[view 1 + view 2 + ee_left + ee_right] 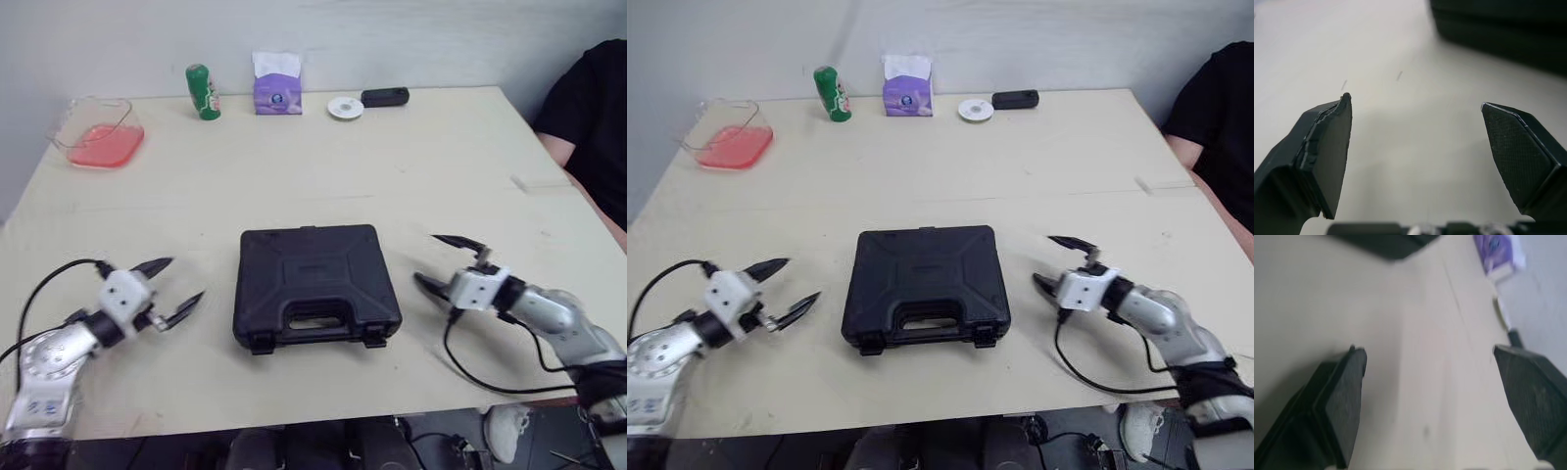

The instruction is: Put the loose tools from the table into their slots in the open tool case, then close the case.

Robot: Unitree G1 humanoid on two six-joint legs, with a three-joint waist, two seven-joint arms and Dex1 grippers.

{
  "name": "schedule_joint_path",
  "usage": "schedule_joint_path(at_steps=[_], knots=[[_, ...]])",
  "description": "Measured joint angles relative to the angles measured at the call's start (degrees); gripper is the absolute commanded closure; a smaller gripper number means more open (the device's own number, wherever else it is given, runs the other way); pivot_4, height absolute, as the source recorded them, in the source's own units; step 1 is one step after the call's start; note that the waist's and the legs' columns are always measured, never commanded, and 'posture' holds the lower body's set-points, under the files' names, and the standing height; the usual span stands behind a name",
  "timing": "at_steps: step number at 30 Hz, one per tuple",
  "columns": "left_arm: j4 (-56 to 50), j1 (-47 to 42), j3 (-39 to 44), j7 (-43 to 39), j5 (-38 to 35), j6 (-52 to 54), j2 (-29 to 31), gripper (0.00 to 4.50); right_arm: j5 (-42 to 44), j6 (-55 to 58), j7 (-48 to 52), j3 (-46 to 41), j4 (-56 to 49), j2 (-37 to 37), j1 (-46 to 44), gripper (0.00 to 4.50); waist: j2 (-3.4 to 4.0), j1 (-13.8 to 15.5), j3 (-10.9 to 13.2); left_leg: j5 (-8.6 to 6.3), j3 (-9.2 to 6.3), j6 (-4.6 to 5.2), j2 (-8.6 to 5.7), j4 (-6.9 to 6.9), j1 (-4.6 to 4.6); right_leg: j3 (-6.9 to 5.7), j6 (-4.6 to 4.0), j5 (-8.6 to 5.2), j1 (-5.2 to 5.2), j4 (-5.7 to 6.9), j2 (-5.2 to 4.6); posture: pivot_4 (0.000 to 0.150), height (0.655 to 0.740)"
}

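- One black tool case [315, 284] lies shut in the middle of the desk [421, 176], handle toward six o'clock.
- Left fingers [154, 264], at its nine o'clock, spread wide, empty.
- Right fingers [457, 241], at its three o'clock, spread wide, empty.

Left claw [1415, 105] spread wide, empty.
Hovers over pale counter [1327, 44], dark tool case [1498, 29] lying beyond the fingertips, apart from them.

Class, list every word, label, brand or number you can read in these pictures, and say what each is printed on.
Nothing here is legible.
On the green bottle: white print, too blurred to read.
On the purple tissue box: a round dark logo, too small to read.
On the black tool case: a central lid patch, no legible lettering.
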Motion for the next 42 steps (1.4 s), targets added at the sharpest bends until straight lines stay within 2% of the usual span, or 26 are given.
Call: schedule_joint_path(at_steps=[6,7,8,10,11,15,16,18,19,25,29,42], knots=[[-1.9,-2.7,1.5,-0.6,-2.2,5.1,0.4,0.00,16.2,15.4,13.4,-3.0,-11.0,0.2,7.8,0.05,0.01,0.5,0.0,-0.19,-0.30,0.00,-0.01,-0.03,0.23,0.08,0.02,0.02,0.53,-0.20,-0.46,0.150,0.7400],[-1.9,-3.0,1.5,-0.9,-2.4,5.6,0.4,0.00,18.3,18.0,14.5,-3.5,-12.7,0.5,8.7,0.28,0.02,0.4,0.0,-0.19,-0.29,-0.01,-0.01,-0.04,0.23,0.05,0.01,0.02,0.52,-0.22,-0.46,0.150,0.7400],[-2.1,-3.2,1.5,-1.2,-2.6,6.1,0.4,0.00,20.7,20.8,15.5,-4.2,-14.6,1.0,9.6,0.59,0.03,0.3,0.0,-0.19,-0.28,-0.01,-0.01,-0.06,0.22,0.02,0.01,0.01,0.52,-0.25,-0.45,0.150,0.7400],[-2.3,-3.8,1.3,-3.0,-3.7,7.6,0.4,0.54,25.9,27.9,17.5,-5.5,-19.3,1.5,11.4,1.40,0.06,-0.1,0.0,-0.19,-0.22,-0.01,0.00,-0.08,0.21,-0.10,0.02,0.02,0.51,-0.24,-0.40,0.150,0.7400],[-3.0,-4.2,0.8,-4.6,-4.5,8.7,0.7,0.88,28.8,32.3,19.1,-6.1,-22.0,1.5,12.0,2.01,0.06,-0.2,0.0,-0.19,-0.21,0.00,0.00,-0.08,0.21,-0.15,0.02,0.02,0.51,-0.26,-0.38,0.150,0.7400],[-7.6,-4.6,-1.6,-9.6,-7.3,13.9,2.9,2.80,32.4,40.3,22.1,-7.8,-26.2,1.5,11.6,4.09,0.06,-0.2,0.0,-0.21,-0.18,0.02,-0.01,-0.08,0.22,-0.26,0.04,0.03,0.50,-0.37,-0.37,0.150,0.7400],[-8.4,-5.2,-2.1,-10.0,-7.4,15.2,2.9,3.28,32.4,41.7,22.5,-8.1,-26.6,1.6,11.3,4.50,0.08,-0.1,0.0,-0.22,-0.18,0.02,-0.02,-0.08,0.22,-0.25,0.04,0.03,0.50,-0.38,-0.38,0.150,0.7400],[-8.8,-6.9,-3.4,-9.7,-7.4,17.3,2.8,4.32,32.3,44.1,23.3,-8.1,-27.3,1.9,10.6,4.50,0.08,-0.1,0.0,-0.22,-0.19,0.02,-0.02,-0.08,0.21,-0.25,0.04,0.03,0.50,-0.37,-0.37,0.150,0.7400],[-8.8,-7.5,-3.7,-9.4,-7.4,18.0,2.8,4.46,32.2,44.8,23.7,-8.0,-27.6,2.2,10.2,4.50,0.08,0.0,0.0,-0.22,-0.19,0.02,-0.02,-0.08,0.21,-0.26,0.04,0.03,0.50,-0.38,-0.35,0.150,0.7400],[-7.6,-12.4,-9.2,-9.2,-3.8,19.7,2.5,4.46,26.7,48.5,23.4,-4.8,-28.5,5.5,5.8,4.50,0.08,-0.1,0.0,-0.22,-0.15,0.01,-0.03,-0.08,0.19,-0.23,0.05,0.04,0.45,-0.38,-0.05,0.150,0.7400],[-5.6,-13.9,-11.2,-9.0,-2.3,18.9,-0.1,4.46,22.2,47.9,23.3,-2.7,-27.0,7.8,3.1,4.50,0.08,-0.2,0.0,-0.21,-0.10,0.01,-0.01,-0.09,0.13,-0.20,0.05,0.04,0.36,-0.38,-0.01,0.150,0.7400],[-7.4,-9.2,-13.1,-11.8,-0.9,18.0,-1.5,4.46,16.3,47.8,27.4,-1.2,-16.4,12.7,-7.7,4.50,0.10,-0.2,0.1,-0.21,-0.06,0.02,-0.03,-0.05,0.09,-0.14,0.06,0.04,0.28,-0.34,-0.04,0.150,0.7400]])
